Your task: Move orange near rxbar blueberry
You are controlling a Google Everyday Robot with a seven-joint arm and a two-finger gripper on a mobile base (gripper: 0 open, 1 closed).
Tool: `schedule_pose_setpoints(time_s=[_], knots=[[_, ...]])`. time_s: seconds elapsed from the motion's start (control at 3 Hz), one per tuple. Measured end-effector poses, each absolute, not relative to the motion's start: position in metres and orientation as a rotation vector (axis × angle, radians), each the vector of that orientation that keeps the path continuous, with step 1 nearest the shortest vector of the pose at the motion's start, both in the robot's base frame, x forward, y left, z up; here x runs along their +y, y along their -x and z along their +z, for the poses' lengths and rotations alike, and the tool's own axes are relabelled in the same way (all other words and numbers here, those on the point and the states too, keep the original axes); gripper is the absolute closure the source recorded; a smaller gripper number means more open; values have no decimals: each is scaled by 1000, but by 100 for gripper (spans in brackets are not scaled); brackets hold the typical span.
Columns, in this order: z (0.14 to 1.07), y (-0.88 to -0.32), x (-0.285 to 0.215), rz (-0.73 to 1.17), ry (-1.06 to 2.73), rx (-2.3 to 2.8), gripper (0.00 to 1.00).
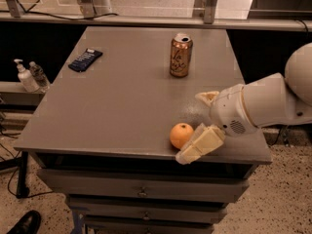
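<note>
The orange (181,135) sits near the front edge of the grey table (122,106), right of centre. The rxbar blueberry (86,59), a dark navy wrapper, lies flat at the table's far left. My gripper (191,126) reaches in from the right at the front right of the table and is open. Its near finger (201,144) lies right beside the orange, on its right. Its far finger (207,97) is further back, apart from the orange. The orange rests on the table, not held.
A copper-coloured drink can (181,55) stands upright at the back centre-right. A sanitiser pump bottle and a small bottle (28,75) stand on a low shelf to the left. Drawers sit below the table front. A shoe (24,223) shows at bottom left.
</note>
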State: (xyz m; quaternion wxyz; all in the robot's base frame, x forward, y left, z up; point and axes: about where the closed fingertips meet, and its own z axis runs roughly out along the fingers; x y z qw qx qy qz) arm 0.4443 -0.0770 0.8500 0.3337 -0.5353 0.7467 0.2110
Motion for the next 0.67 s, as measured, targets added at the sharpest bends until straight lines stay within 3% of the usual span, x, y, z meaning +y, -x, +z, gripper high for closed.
schedule_pose_setpoints(time_s=[0.33,0.67], knots=[[844,-441,-74,565,1383,1952,16],[842,-441,-72,572,1372,1957,39]])
